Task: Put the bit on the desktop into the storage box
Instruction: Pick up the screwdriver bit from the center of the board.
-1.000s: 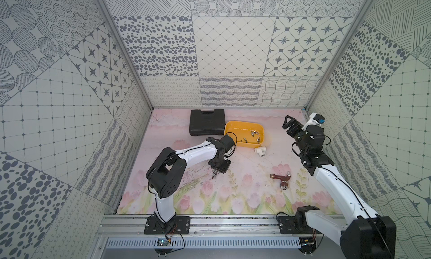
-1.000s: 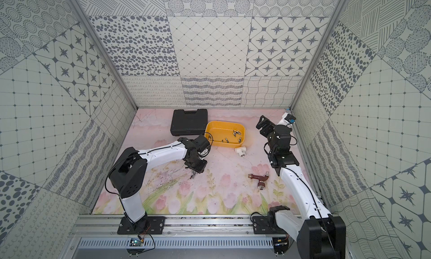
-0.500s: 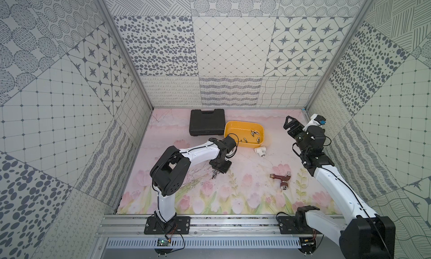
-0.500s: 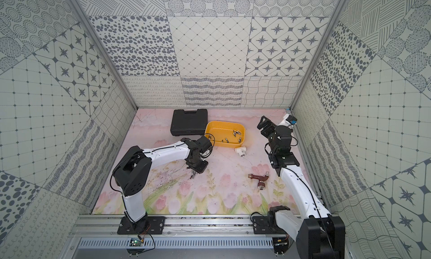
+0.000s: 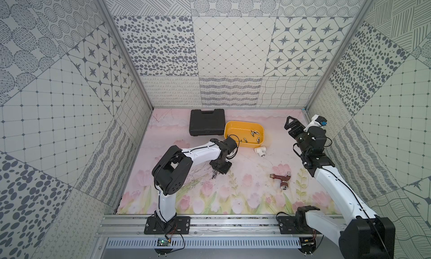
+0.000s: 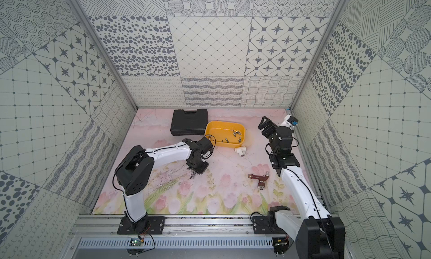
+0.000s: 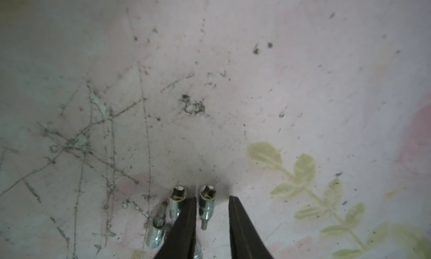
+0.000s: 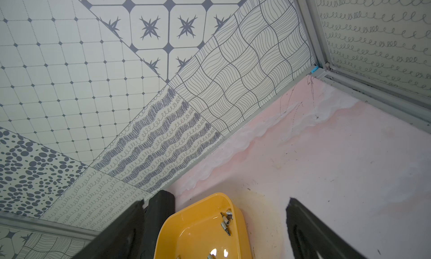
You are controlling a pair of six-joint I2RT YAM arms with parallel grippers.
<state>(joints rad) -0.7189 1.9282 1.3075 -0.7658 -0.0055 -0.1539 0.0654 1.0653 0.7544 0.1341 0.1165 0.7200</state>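
The pink flower-printed bench (image 5: 256, 199) carries the shallow yellow plastic storage box (image 5: 226, 133) at the back, with several bits inside. The right hand (image 5: 289, 123) hangs spread wide and empty, well apart. The left hand (image 7: 212, 198), far nearer, straddles one small silver metal bit (image 7: 207, 206) lying on the bench, jaws parted, not pinching. The bit's long axis runs along the fingers.

The storage box (image 5: 235, 134) sits right of the case (image 5: 206, 125), bits (image 5: 253, 132) inside.
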